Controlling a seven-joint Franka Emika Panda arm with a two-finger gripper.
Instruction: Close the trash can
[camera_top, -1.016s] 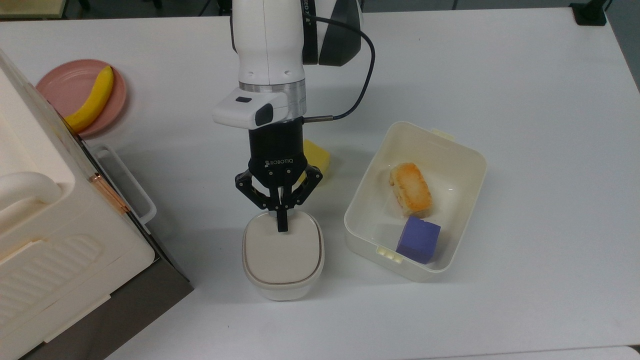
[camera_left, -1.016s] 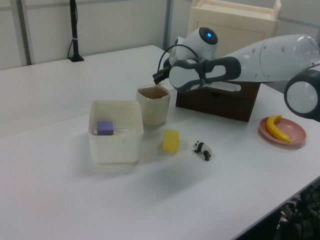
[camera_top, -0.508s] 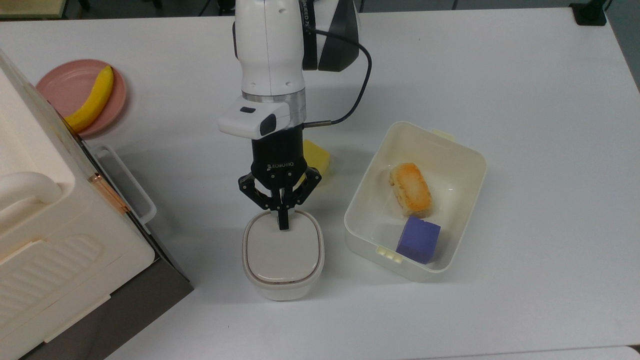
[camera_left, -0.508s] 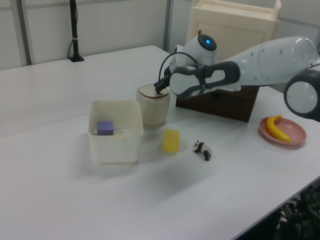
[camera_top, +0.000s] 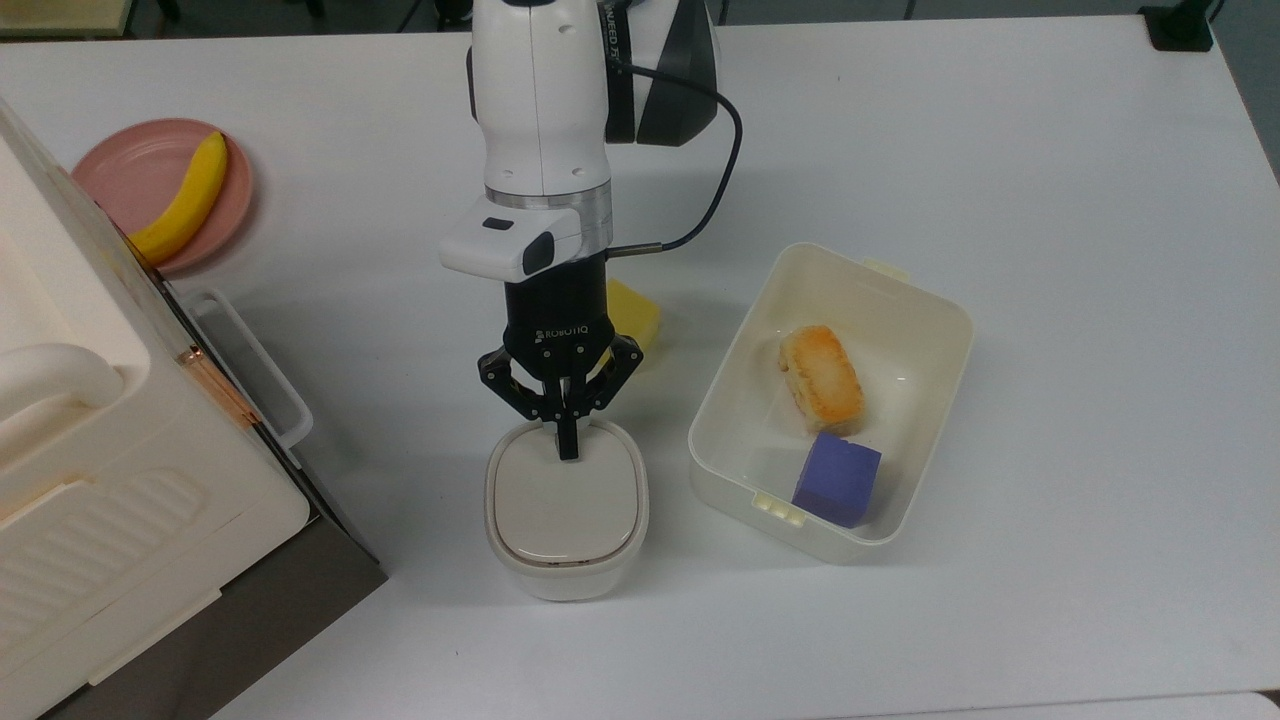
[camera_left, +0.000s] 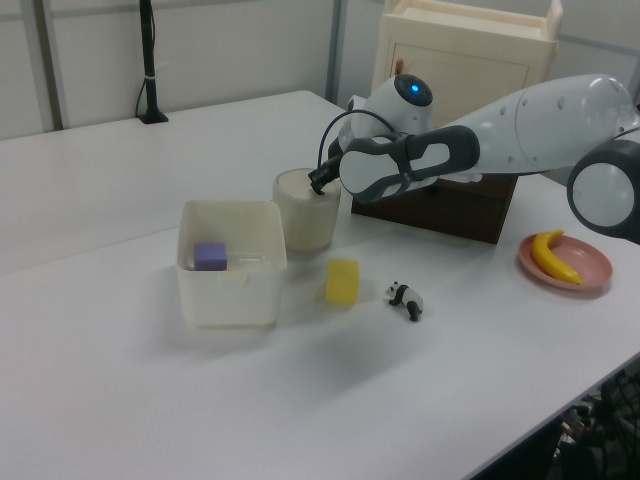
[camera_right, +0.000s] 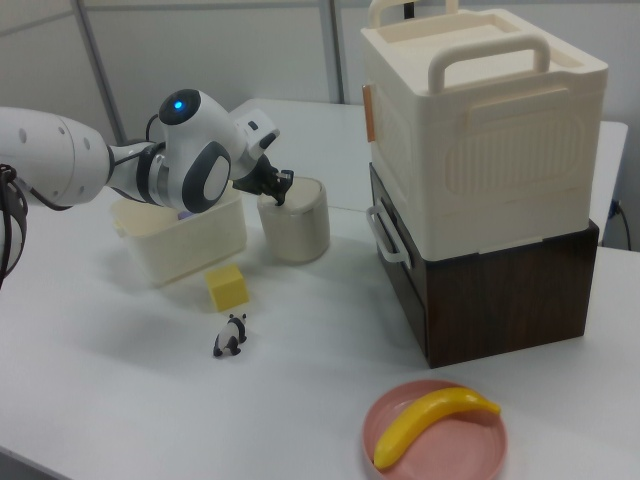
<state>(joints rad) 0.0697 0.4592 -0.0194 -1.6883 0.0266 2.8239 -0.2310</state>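
Note:
The small cream-white trash can (camera_top: 566, 510) stands on the white table, just left of the lidless tub in the top view. Its beige lid lies flat on the rim. My gripper (camera_top: 568, 445) points down over the lid's edge nearest the arm, shut with nothing held, and its joined fingertips touch the lid there. In the left view the trash can (camera_left: 305, 215) has the gripper (camera_left: 320, 185) at its right top edge. Seen in the right view, the gripper (camera_right: 283, 188) rests on the left top of the trash can (camera_right: 298, 225).
A lidless cream tub (camera_top: 965, 320) to the top view's right holds a bread piece (camera_top: 822, 378) and a purple cube (camera_top: 838, 478). A yellow block (camera_top: 640, 312) lies behind the gripper. A big cream case (camera_top: 100, 450), a pink plate (camera_top: 120, 165) with a banana (camera_top: 185, 200) and a toy panda (camera_left: 405, 298) are nearby.
The lid has swung down from raised to flat on the trash can. My shut gripper came down with it and drew slightly toward the arm's base.

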